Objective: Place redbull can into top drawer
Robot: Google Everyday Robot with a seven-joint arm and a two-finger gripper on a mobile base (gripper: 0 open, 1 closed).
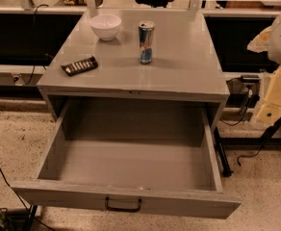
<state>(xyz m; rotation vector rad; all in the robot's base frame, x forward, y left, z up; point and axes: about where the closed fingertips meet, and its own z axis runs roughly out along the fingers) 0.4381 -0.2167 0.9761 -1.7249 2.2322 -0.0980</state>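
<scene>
Claw (274,100) far right, beside cabinet (179,71).

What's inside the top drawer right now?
Nothing visible: the top drawer is open, its floor bare. The strip just behind its front panel is hidden. The redbull can stands on the cabinet top; pincer at far right.

One redbull can (146,42), one bowl (105,27), one dark packet (79,66), one drawer (58,195)
</scene>
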